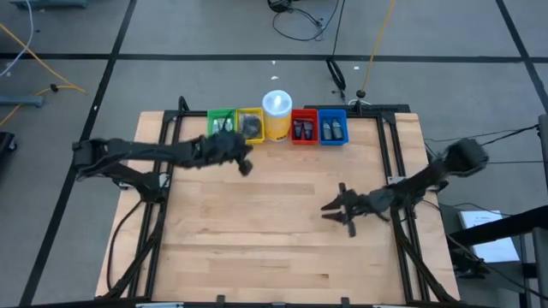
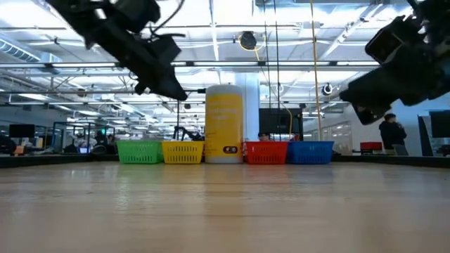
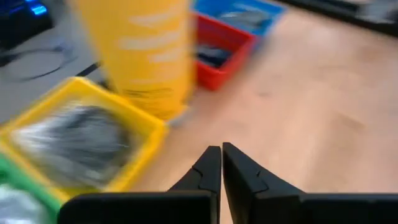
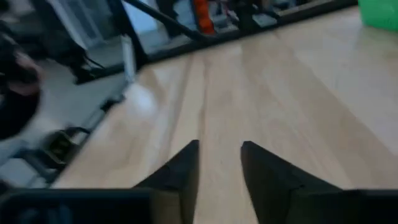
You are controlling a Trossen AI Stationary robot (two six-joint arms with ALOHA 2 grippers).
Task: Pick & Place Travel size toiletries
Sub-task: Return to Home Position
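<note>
Left hand, right hand; four bins, one canister behind

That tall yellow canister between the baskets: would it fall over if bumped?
Probably, if hit high: the canister stands taller than wide, so it looks tippy. The yellow basket and red basket flank it closely and may brace it sideways. Toppled, its round body would likely roll.

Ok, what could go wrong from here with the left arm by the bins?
The left gripper, shut and empty, sits close to the tall yellow container and yellow bin; a sideways swing could clip and topple the container. The right gripper, open, is far off: little risk there.
</note>
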